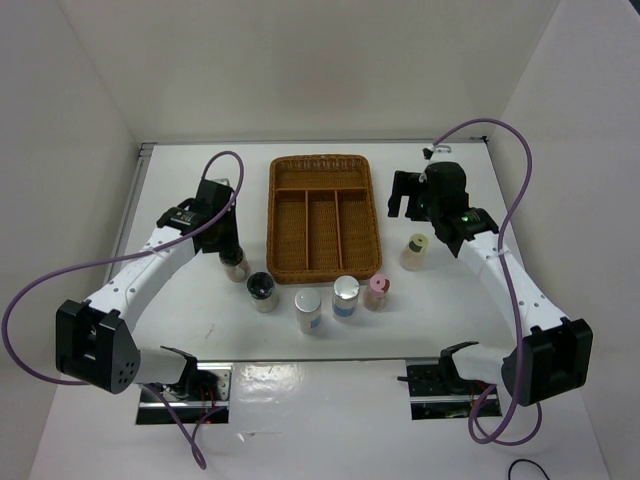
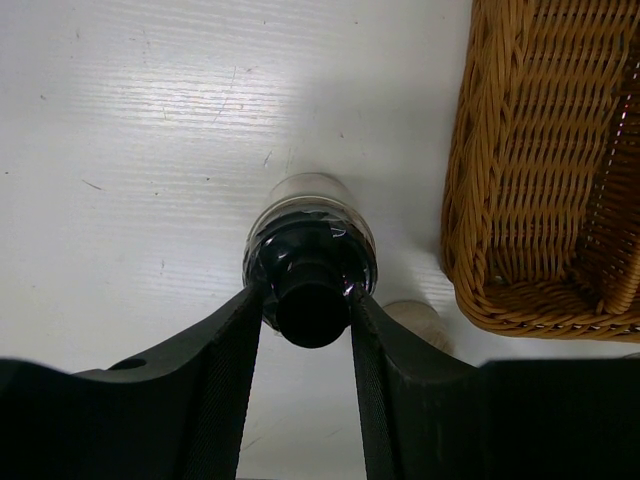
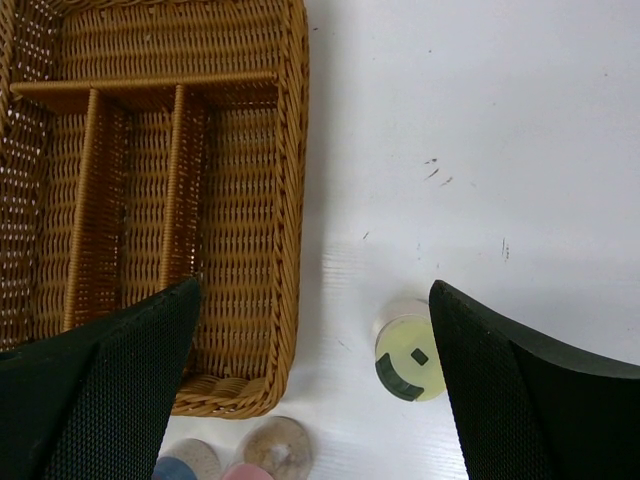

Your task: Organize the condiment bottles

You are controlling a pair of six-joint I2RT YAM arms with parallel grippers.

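My left gripper [image 1: 231, 248] [image 2: 308, 298] is closing on a black-lidded condiment bottle [image 1: 236, 267] [image 2: 310, 215]; both fingers flank its lid while it stands upright on the table, left of the wicker tray [image 1: 322, 215]. Four more bottles stand in a row below the tray: dark lid [image 1: 263, 291], white lid [image 1: 308, 309], silver lid [image 1: 345, 296], pink lid [image 1: 378, 290]. A yellow-green-lidded bottle [image 1: 415, 251] [image 3: 410, 358] stands right of the tray. High above the table my right gripper [image 1: 405, 195] [image 3: 312, 290] is open and empty, spanning the tray's corner and that bottle.
The brown wicker tray [image 2: 520, 200] [image 3: 255, 190] has one long crosswise compartment and three lengthwise ones, all without bottles. White walls close in the table at the back and both sides. Purple cables loop off both arms.
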